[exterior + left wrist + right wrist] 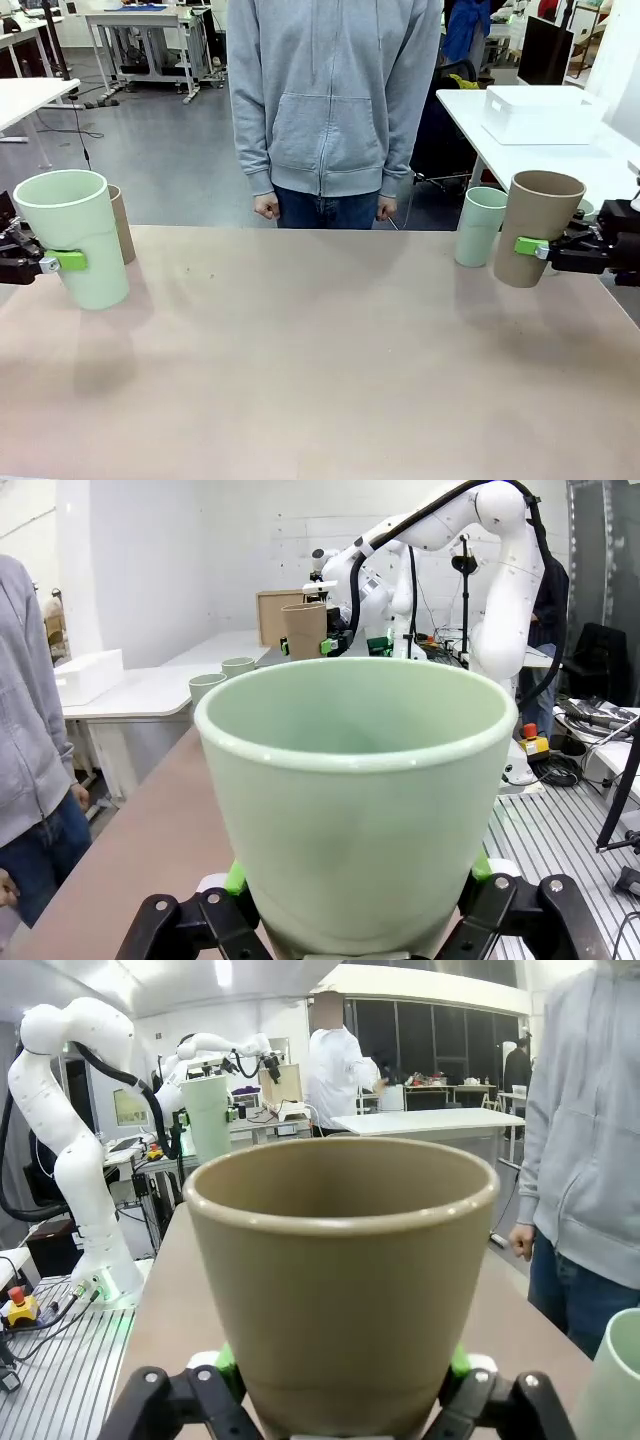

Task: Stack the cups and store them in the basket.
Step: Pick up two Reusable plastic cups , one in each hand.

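Front view: both arms hold a cup clear of the desk [320, 350]. The left tool [60, 262] pinches a mint cup [70, 235] low on its wall, mouth up and leaning a little. The right tool [530, 246] pinches a tan cup [537, 228] the same way, also slightly tilted. The two are well apart, at opposite ends of the desk.

The step in hand looks like nesting one cup into another. To do it well, I would keep the receiving cup upright and steady, preferably standing on the desk. The other should come directly above its mouth with the two axes lined up, then descend straight. With tapered walls, a tilted entry will likely catch the rim or tip the lower cup. Each grip sits low, so the tool will probably meet the lower rim before the cup seats, and it should let go early.

Count: five cups in sight, three mint and two tan. Besides the held pair, a second tan cup [120, 222] stands just behind the left one. A mint cup [479, 226] stands near the right tool, and another mint cup [586, 209] is partly hidden behind the held tan cup. One white basket [540, 113] sits on the neighbouring white table, apart from the desk.
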Robot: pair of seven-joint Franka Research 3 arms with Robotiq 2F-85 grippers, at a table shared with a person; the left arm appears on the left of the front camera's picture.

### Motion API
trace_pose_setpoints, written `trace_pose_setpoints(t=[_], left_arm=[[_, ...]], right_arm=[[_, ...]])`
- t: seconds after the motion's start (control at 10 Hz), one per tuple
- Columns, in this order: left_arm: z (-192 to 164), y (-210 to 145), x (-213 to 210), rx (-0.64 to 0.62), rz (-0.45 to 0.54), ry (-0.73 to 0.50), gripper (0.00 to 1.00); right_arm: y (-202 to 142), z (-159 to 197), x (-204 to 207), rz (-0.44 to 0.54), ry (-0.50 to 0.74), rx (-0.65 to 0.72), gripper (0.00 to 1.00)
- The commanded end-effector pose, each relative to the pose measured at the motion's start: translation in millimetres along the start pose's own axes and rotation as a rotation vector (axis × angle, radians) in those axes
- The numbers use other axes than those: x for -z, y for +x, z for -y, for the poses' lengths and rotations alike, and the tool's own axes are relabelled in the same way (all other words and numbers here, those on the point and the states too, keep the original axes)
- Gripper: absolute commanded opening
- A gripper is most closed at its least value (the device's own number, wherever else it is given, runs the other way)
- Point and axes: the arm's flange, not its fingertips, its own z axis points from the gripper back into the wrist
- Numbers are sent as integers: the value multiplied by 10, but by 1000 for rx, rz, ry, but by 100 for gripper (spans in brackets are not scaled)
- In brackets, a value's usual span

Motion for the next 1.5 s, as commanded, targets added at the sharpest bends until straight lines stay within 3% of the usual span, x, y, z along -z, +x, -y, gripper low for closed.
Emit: trace_pose_setpoints(t=[0.0, 0.6, 1.4], left_arm=[[32, -130, 170, 5, -13, -18, 87], [233, -524, 542, 17, 6, -50, 87], [309, -495, 653, -22, 39, -35, 87]], right_arm=[[-80, -129, 125, 2, 35, -26, 84], [-630, -526, 448, 29, 129, -55, 84], [-542, -957, 364, 55, 131, -26, 84]])
